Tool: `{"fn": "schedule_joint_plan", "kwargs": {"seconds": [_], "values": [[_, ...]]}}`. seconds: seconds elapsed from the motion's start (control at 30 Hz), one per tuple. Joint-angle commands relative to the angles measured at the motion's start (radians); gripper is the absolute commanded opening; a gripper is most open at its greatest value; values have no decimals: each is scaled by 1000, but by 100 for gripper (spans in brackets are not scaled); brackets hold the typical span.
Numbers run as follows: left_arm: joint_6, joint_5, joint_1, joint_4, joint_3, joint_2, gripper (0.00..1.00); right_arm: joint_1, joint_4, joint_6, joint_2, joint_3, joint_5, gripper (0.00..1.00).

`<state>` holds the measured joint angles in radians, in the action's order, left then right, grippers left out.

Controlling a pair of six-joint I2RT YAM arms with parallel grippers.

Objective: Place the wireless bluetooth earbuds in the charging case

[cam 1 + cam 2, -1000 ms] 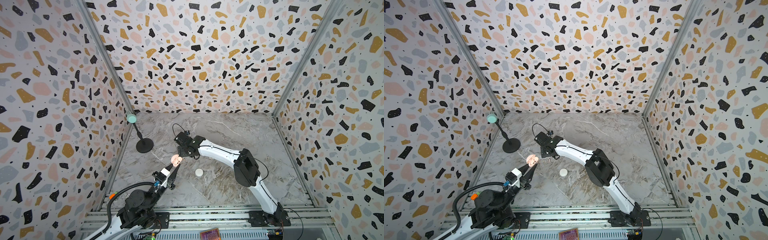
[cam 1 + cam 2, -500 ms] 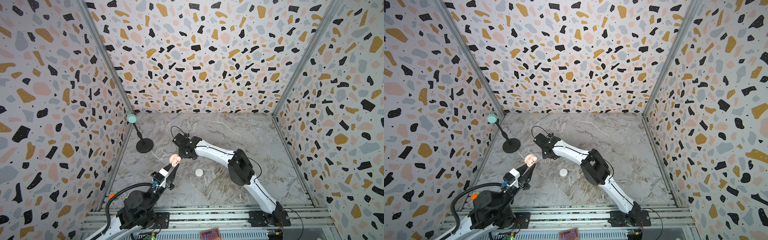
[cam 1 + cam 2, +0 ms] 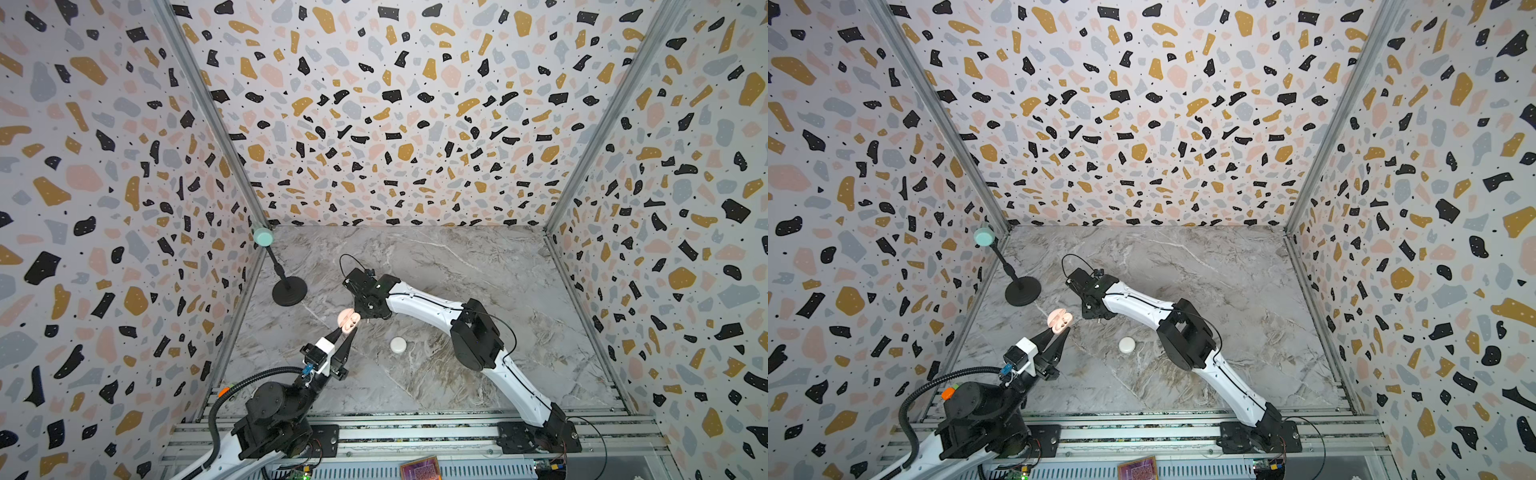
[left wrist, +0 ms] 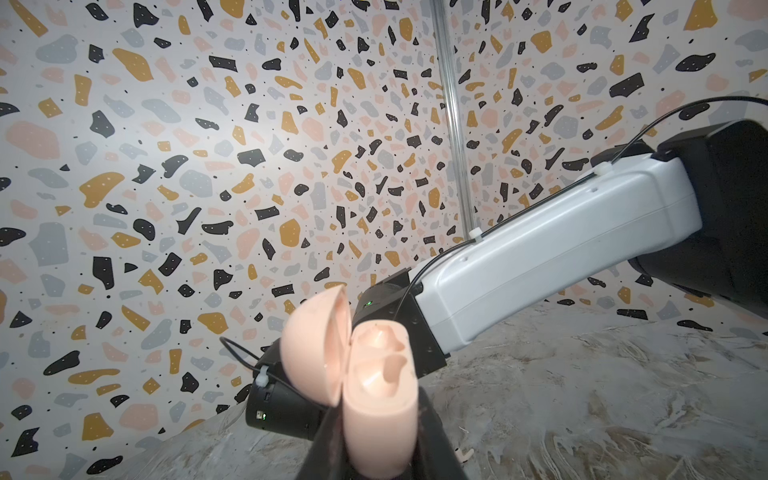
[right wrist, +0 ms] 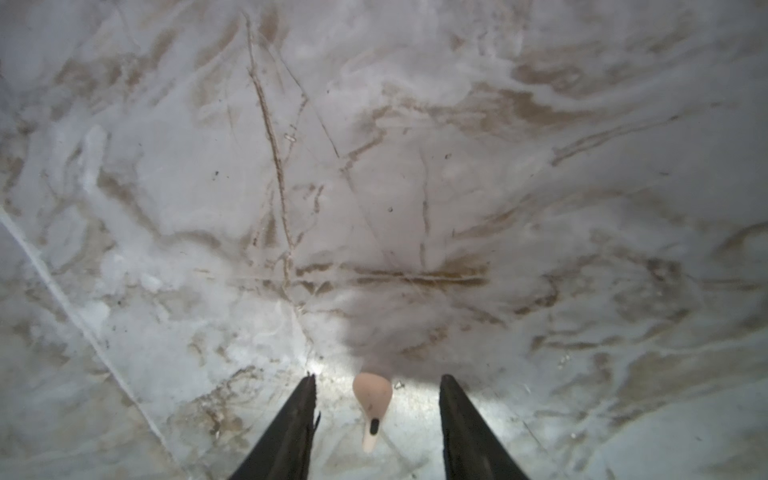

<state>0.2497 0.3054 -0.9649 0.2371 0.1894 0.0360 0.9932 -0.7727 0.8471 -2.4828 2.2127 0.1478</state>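
Straddling a tiny pale pink stemmed plastic earbud (image 5: 371, 401) that lies on the grey marbled desk (image 5: 415, 166), the right jaws stand partly open. The earbud is midway between them and touches neither. The left jaws are clamped on the base of a pale pink rounded plastic charging case (image 4: 380, 409), its lid hinged open.

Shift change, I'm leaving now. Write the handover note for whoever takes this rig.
Left gripper: shut on the pink case, lid open, held off the table; both sockets look empty.
Right gripper: open, jaws either side of a pink earbud lying on the table, not touching.
White case: shut, on the table.
Done: pink case opened. Left: grasp that earbud, seat it; other earbuds not in view.
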Motion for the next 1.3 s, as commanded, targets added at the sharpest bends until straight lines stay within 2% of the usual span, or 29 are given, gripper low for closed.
{"fn": "schedule_joint_plan", "kwargs": {"seconds": [0.0, 1.27], "values": [[-2, 6, 5, 39, -1, -13, 0, 0, -14, -8, -5, 36, -8, 47], [-8, 9, 5, 33, -1, -15, 0, 19, -38, -33, -45, 36, 12, 25]]}}
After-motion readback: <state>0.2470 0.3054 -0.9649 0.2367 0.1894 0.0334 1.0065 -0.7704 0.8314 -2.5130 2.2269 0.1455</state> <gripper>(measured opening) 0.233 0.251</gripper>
